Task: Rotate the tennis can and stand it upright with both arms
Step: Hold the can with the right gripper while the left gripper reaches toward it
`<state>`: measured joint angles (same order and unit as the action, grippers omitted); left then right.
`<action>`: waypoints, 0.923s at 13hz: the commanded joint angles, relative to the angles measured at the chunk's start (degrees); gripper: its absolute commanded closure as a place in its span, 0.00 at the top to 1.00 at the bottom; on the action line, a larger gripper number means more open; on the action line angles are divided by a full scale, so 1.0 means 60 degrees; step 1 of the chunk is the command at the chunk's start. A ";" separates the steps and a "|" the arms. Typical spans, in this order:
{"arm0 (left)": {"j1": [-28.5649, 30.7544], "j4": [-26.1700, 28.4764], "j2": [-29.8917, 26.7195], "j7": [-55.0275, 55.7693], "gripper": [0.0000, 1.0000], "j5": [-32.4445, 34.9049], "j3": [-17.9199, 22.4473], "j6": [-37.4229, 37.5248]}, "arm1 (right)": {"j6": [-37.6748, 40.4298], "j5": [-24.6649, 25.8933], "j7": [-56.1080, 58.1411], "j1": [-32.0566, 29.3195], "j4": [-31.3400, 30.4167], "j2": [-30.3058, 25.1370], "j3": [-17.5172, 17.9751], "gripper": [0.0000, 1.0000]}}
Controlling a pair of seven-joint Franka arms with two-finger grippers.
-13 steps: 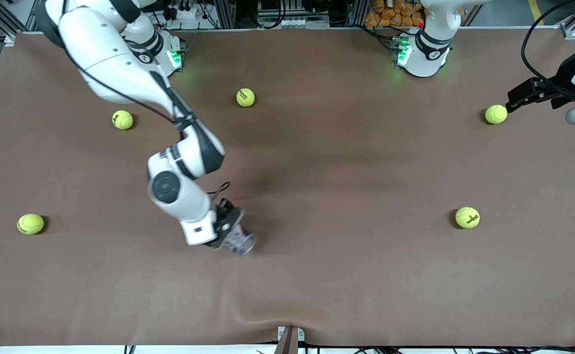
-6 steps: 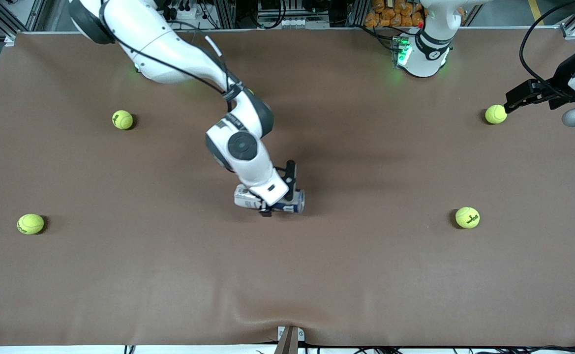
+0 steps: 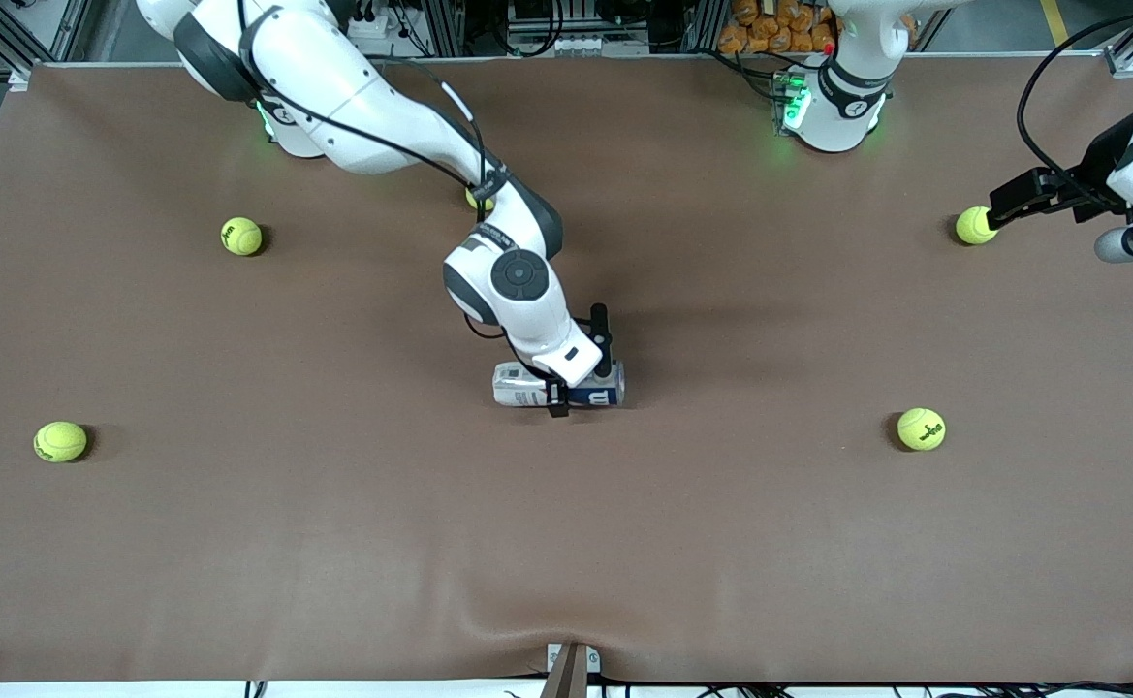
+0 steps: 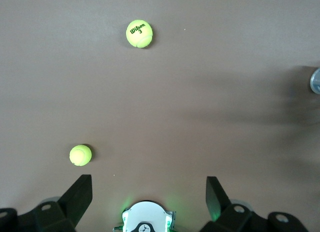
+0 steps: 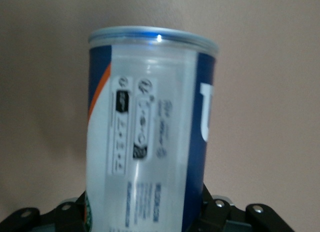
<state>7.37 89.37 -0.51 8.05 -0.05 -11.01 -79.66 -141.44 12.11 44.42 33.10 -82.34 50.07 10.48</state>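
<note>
Right gripper (image 3: 581,380) is clamped across the can (image 3: 558,386) near the table's (image 3: 333,543) middle in the front view. The can lies on its side, its long axis running between the two arms' ends of the table; whether it rests on the cloth or hangs just above it cannot be told. Its end toward the right arm looks pale and silvery, and the end toward the left arm is navy with a white mark. The right arm (image 3: 382,126) reaches out from its green-lit base. Left gripper (image 3: 1012,202) hangs over a ball (image 3: 975,225) at the left arm's end of the table, where that arm waits. Three more balls lie well apart around the table, and a fourth peeks out from under the right arm.

From the left wrist, the left gripper's fingers (image 4: 79,193) stand wide apart with nothing between them. Two balls (image 4: 139,33) lie on the brown cloth, one printed with a dark logo.

From the right wrist, the can (image 5: 150,132) fills the picture, held between the right gripper's dark fingers (image 5: 212,212) near one end. Its wall is clear plastic under a white and navy label with an orange stripe and small black print, capped by a bluish-silver rim.
</note>
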 commanded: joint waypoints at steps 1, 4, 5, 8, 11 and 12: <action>0.0061 -0.0042 0.0215 -0.0140 1.00 -0.0123 -0.0054 -0.0082 | -0.0010 0.0208 0.0037 -0.0067 0.0364 0.0195 0.0026 1.00; 0.0018 -0.0056 0.0450 -0.0140 1.00 -0.0298 -0.0069 -0.0111 | -0.0010 0.0106 0.0023 -0.0125 0.0364 0.0108 0.0041 1.00; 0.0061 -0.0013 0.0654 -0.0140 1.00 -0.0937 -0.0054 -0.0111 | 0.0004 0.0091 0.0038 -0.0183 0.0364 0.0107 0.0055 1.00; 0.0090 0.0046 0.1138 -0.0082 1.00 -0.2229 -0.0054 -0.0126 | 0.0165 0.0076 0.0067 -0.0301 0.0276 -0.0170 0.0158 1.00; 0.0266 0.0745 0.1637 -0.0140 1.00 -0.3650 -0.0054 -0.0722 | 0.1028 0.0047 0.0081 -0.0710 0.0276 -0.0536 0.0917 1.00; 0.0208 0.1271 0.1666 -0.0169 1.00 -0.3973 -0.0098 -0.1234 | 0.1131 0.0047 0.0125 -0.0914 0.0276 -0.0624 0.1036 1.00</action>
<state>8.16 92.46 9.48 8.05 -20.32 -11.00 -83.00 -136.90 12.11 44.44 30.83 -79.94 48.44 13.77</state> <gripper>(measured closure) 0.000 0.000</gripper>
